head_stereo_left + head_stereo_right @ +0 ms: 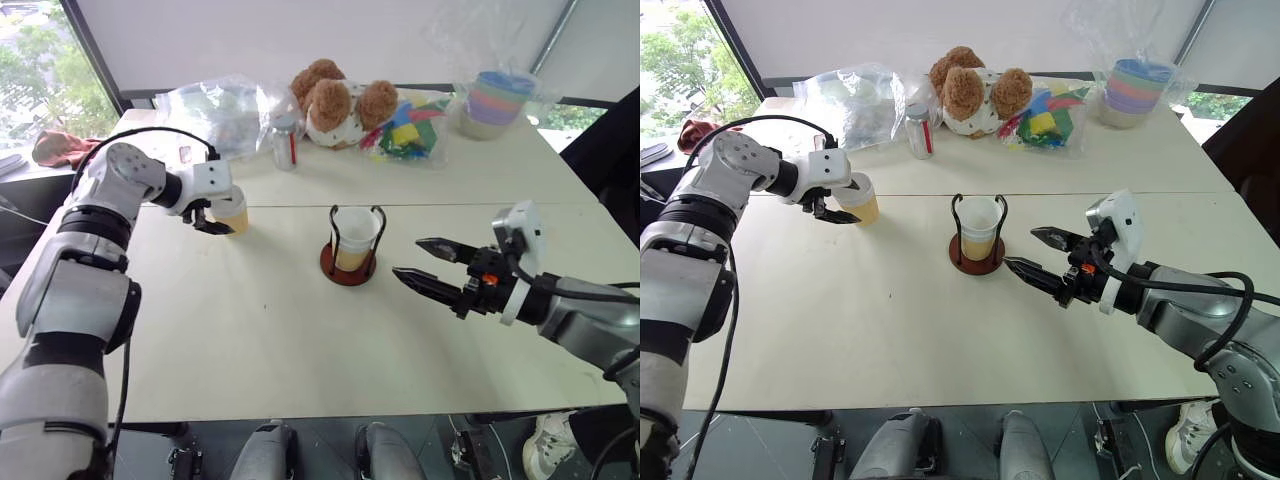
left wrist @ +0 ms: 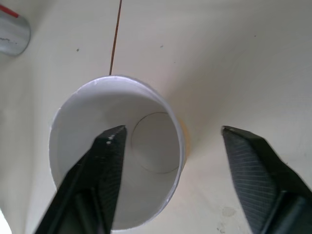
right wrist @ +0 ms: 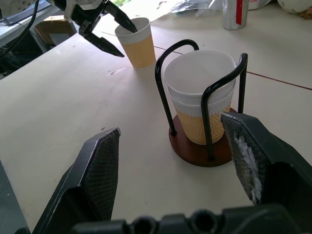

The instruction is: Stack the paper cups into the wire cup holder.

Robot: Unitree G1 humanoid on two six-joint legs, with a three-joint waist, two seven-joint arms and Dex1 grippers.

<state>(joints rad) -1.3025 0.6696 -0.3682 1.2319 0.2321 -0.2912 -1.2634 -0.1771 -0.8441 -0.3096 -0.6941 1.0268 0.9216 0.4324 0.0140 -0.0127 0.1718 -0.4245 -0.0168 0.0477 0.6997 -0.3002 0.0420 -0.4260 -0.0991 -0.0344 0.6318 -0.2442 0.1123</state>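
Note:
A pale yellow paper cup (image 1: 232,212) stands upright on the table at the left. My left gripper (image 2: 171,129) is open astride its rim, one finger (image 2: 105,161) inside the cup (image 2: 151,141) and the other outside, clear of the wall. The wire cup holder (image 1: 348,270) stands mid-table on its red-brown base (image 3: 192,151), with two nested paper cups (image 3: 200,78) between its black loops. My right gripper (image 1: 407,257) hovers open and empty just to the right of the holder, pointing at it.
Along the far edge of the table lie a clear plastic bag (image 1: 215,110), a metal can (image 1: 285,140), teddy bears (image 1: 335,100), a bag of coloured blocks (image 1: 410,125) and a wrapped pastel cup stack (image 1: 495,100). A pink cloth (image 1: 60,148) lies at the far left.

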